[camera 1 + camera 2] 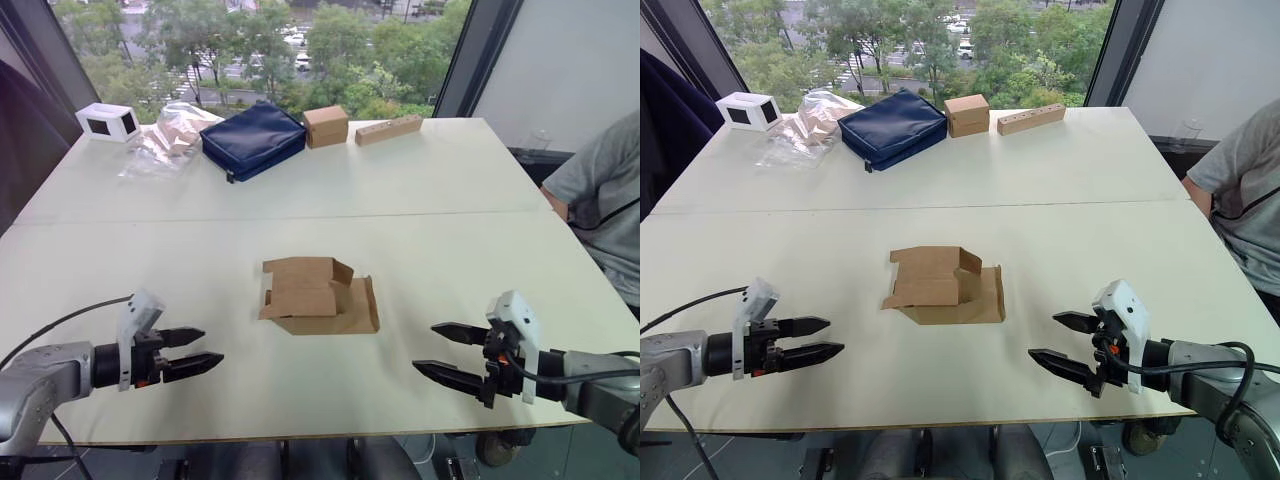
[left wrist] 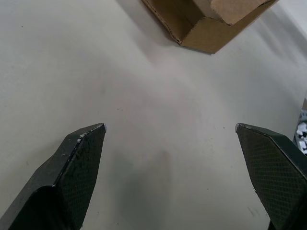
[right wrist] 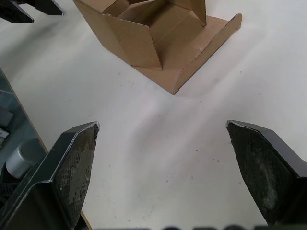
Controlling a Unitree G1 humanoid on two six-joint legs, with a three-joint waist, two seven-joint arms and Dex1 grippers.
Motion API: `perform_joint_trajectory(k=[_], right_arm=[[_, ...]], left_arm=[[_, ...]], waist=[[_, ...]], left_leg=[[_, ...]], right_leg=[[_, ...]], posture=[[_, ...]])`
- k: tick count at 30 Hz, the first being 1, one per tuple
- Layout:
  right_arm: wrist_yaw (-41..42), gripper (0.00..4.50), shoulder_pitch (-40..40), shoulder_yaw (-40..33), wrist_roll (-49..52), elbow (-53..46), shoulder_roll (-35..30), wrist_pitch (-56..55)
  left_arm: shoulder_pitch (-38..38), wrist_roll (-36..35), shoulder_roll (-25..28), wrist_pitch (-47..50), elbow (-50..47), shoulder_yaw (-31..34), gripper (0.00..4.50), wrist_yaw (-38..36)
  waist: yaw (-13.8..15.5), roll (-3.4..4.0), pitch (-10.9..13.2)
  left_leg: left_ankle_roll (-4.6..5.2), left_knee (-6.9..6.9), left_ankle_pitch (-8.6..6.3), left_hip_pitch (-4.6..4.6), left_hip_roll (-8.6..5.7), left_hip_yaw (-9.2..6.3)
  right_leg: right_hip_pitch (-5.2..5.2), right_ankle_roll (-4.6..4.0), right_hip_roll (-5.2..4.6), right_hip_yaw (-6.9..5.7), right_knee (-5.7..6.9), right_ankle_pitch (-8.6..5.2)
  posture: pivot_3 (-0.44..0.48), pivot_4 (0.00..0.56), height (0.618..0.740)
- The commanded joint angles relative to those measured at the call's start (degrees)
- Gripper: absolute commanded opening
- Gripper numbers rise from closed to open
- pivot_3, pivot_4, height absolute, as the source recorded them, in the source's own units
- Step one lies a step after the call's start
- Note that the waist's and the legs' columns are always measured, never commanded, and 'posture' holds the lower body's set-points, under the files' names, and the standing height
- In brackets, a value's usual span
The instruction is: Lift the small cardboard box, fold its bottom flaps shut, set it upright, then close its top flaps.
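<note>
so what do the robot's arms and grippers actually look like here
Both arms are silver-grey metal with black cables trailing back along them. Each wrist carries a white plastic housing and a small orange accent. The left gripper and right gripper each have two black, tapered, pointed fingers with finely textured inner pads.

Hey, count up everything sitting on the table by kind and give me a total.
Cardboard boxes: 2, the small cardboard box and a squat brown box
White box: 1
Navy pouch: 1
Clear plastic bag: 1
Tan block: 1
Total: 6

bare table (image 1: 420, 300) around small cardboard box (image 1: 318, 296)
</note>
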Motion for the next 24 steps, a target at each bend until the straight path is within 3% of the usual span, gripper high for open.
perform_joint_trajectory(k=[1, 18, 24], right_arm=[[-0.3, 4.47, -0.3, -0.3, -0.6, -1.2, -0.4, -0.4], [-0.2, 4.47, -1.0, -0.5, -2.8, -0.7, -0.5, -0.6], [-0.4, 4.47, -3.4, -1.9, -4.1, 0.6, -2.2, -0.5]], left_arm=[[-0.1, 0.9, 0.7, -1.4, 0.0, 0.8, 4.46, -0.2], [-3.1, -0.4, -0.3, -0.7, 2.0, 0.6, 4.46, -1.4], [-8.1, 0.6, 0.7, 0.5, 4.0, -0.8, 4.46, -0.6]], waist=[[0.0, 0.00, 0.0], [0.0, 0.00, 0.0], [0.1, 0.00, 0.0]], left_leg=[[0.00, 0.00, 0.00, 0.00, 0.00, 0.00], [0.00, 0.00, 0.00, 0.00, 0.00, 0.01], [0.00, 0.03, 0.00, 0.00, -0.01, 0.00]], right_leg=[[0.00, 0.00, 0.00, 0.00, 0.00, 0.00], [0.00, 0.00, 0.01, 0.00, 0.00, 0.00], [0.00, 0.00, 0.09, -0.01, 0.03, 0.00]], posture=[[0.000, 0.150, 0.740], [0.000, 0.150, 0.740], [0.000, 0.150, 0.740]])
